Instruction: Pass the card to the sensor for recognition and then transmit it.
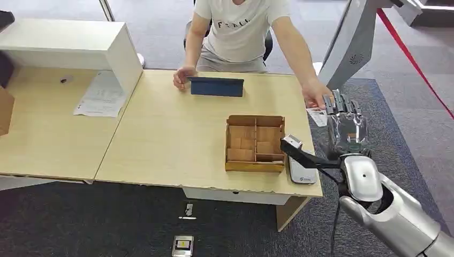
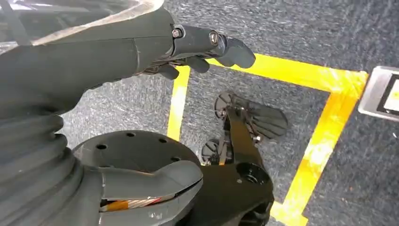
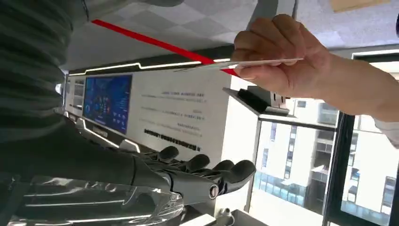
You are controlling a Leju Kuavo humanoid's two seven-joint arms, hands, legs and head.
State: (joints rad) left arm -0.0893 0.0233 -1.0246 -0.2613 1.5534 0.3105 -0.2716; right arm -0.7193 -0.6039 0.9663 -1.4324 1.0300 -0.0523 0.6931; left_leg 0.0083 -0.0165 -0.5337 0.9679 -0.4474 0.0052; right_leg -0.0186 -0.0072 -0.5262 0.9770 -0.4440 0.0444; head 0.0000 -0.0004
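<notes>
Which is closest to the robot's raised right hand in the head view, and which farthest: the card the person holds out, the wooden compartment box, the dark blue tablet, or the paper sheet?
From the right hand:
1. Card, just beside it at the table's right edge, in the person's hand.
2. Wooden box, mid-table.
3. Blue tablet, at the far edge.
4. Paper sheet, far left.

One card (image 1: 318,115), one box (image 1: 255,143), one person (image 1: 241,32).
</notes>
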